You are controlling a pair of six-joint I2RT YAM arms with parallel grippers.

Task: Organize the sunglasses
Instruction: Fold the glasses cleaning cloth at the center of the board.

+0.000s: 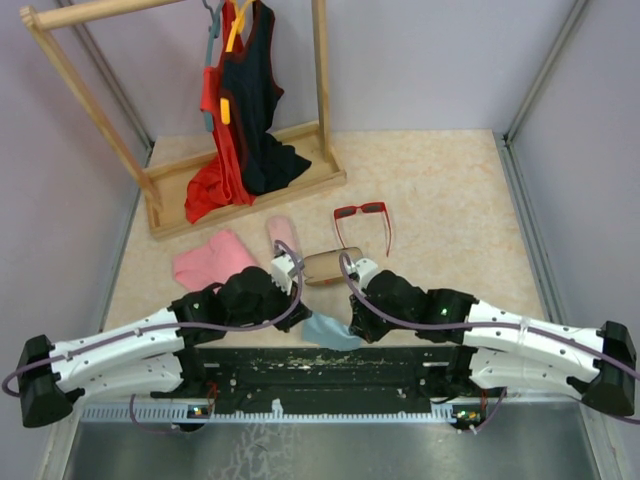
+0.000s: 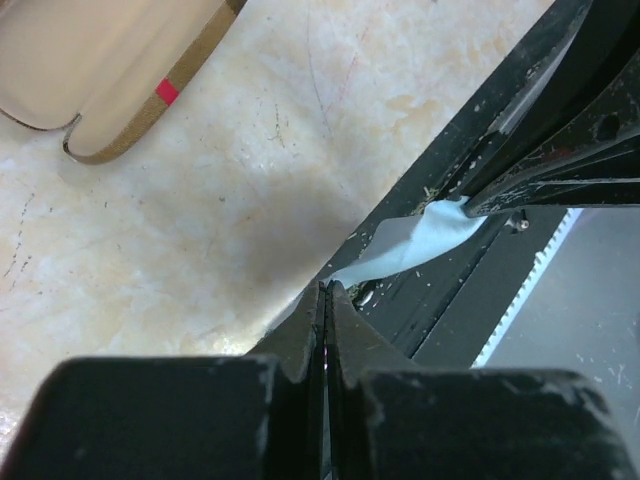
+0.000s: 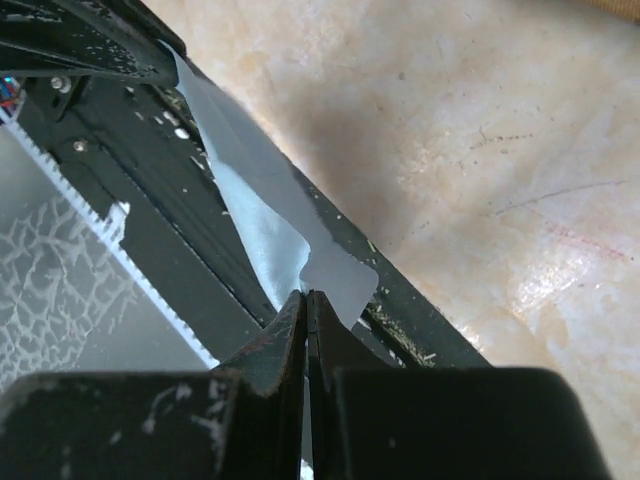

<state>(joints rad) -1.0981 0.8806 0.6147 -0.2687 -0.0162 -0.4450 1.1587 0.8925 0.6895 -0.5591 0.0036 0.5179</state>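
Top external view: I see the brown, red-striped oval case [image 1: 325, 266] mid-frame; its visible part in the left wrist view is open and empty. My left tool [image 2: 326, 295] and right tool [image 3: 305, 300] each pinch the small light blue cloth [image 3: 250, 200]. The red plastic-framed sunglasses [image 1: 362, 214] lie on the counter [image 1: 450, 200], just right of centre.

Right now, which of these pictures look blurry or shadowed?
Top external view: sharp, evenly lit. Left wrist view: the left gripper is a dark blur; a soft shadow crosses the table. Right wrist view: the right gripper blurs too; the blue cloth looks washed pale.
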